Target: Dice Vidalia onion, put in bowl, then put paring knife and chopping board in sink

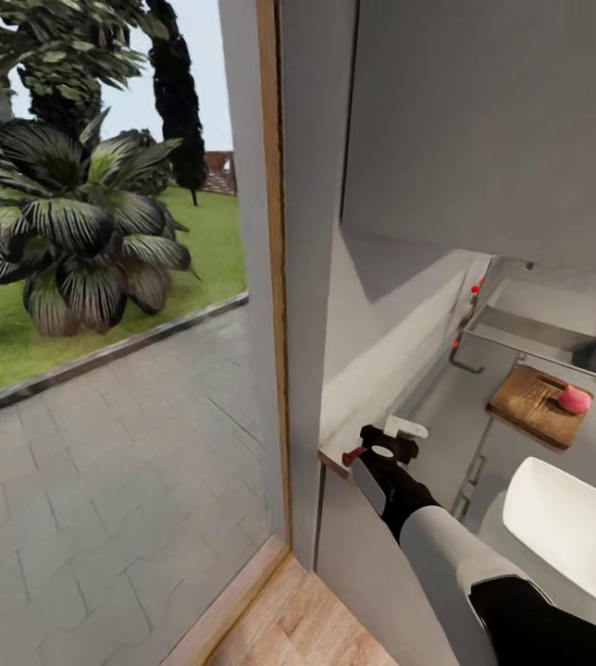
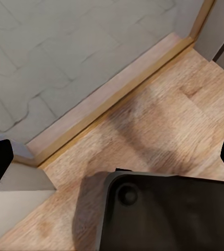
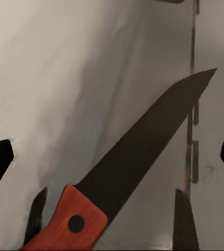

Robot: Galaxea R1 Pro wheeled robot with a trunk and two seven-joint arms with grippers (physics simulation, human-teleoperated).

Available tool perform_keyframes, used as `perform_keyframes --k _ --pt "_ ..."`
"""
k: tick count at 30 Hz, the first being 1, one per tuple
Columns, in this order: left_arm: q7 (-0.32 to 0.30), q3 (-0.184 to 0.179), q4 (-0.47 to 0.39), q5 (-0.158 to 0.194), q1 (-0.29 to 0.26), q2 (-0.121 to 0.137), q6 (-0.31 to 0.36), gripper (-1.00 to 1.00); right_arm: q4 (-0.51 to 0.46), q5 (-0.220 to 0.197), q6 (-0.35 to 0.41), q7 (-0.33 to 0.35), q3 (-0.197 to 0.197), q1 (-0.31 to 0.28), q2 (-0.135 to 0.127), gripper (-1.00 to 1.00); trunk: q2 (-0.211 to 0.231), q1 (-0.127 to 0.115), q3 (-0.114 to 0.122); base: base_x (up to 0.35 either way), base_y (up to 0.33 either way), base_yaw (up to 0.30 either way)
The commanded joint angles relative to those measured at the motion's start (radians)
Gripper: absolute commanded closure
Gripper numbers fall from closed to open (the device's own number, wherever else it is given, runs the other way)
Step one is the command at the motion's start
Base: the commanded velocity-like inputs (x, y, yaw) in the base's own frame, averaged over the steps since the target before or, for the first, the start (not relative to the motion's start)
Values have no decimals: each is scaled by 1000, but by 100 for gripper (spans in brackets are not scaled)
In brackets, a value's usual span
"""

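Right hand [image 1: 383,455]: wide open over the paring knife [image 3: 138,157] with its red-brown handle; dark blade runs diagonally ahead and to the right.
Left hand [image 2: 112,157]: wide open, holding nothing, wood floor [image 2: 164,115] under it.
Bowl [image 1: 576,527]: white, on the table [image 1: 446,398], at 4 o'clock from my right hand.
Chopping board [image 1: 534,405]: on the table at 2 o'clock, pink onion [image 1: 574,399] on its far end.
Sink [image 1: 543,324]: beyond the board.
Turning point: blade must swing toward 2 o'clock; right arm nearer.
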Motion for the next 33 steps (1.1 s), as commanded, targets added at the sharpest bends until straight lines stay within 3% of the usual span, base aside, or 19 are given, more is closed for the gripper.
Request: perform_keyframes --k 1,33 --pt "-7 7 -2 -7 0 -2 -1 -100 1 -7 0 -6 5 -1 0 -100 -2 1 -2 0 76 0" --pt "-7 7 -3 -7 0 -1 -2 -100 34 -10 -1 -5 4 -1 0 -100 -2 1 -2 -1 19 0"
